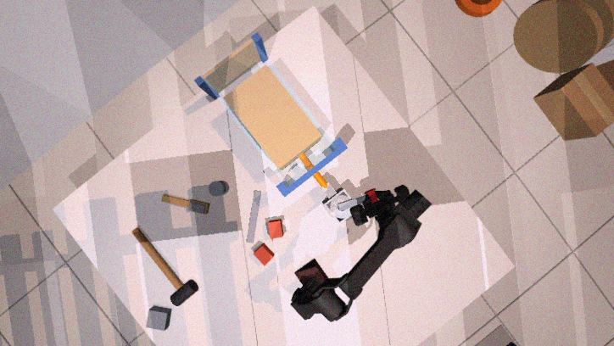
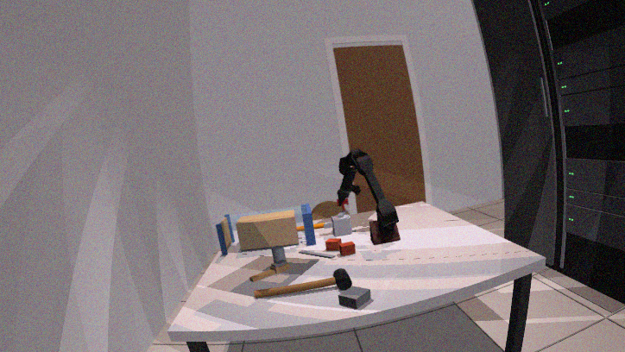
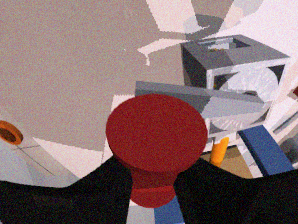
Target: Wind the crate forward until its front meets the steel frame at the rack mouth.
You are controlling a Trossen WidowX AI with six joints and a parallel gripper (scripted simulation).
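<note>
The tan crate (image 1: 275,118) (image 2: 267,231) sits flat between the clear panels, with a gap between its front and the blue steel frame (image 1: 293,186) (image 2: 308,229). An orange strap (image 1: 318,176) (image 2: 318,225) (image 3: 219,151) runs from the crate through the frame towards the pale grey winch (image 1: 333,213) (image 2: 342,227) (image 3: 196,66). My gripper (image 1: 372,197) (image 2: 344,202) (image 3: 150,147) is shut on the red knob of the winch handle, beside and above the winch. The handle's grey arm (image 1: 354,202) (image 3: 172,92) reaches over the winch top. Its key is hidden, so I cannot tell whether it is in the hole.
Two red blocks (image 1: 275,229) (image 1: 263,253) and a flat grey bar (image 1: 253,216) lie left of the arm in the top view. Farther left are a mallet (image 1: 159,259), a wooden-handled tool (image 1: 178,200), a grey cylinder (image 1: 218,187) and a grey block (image 1: 158,318).
</note>
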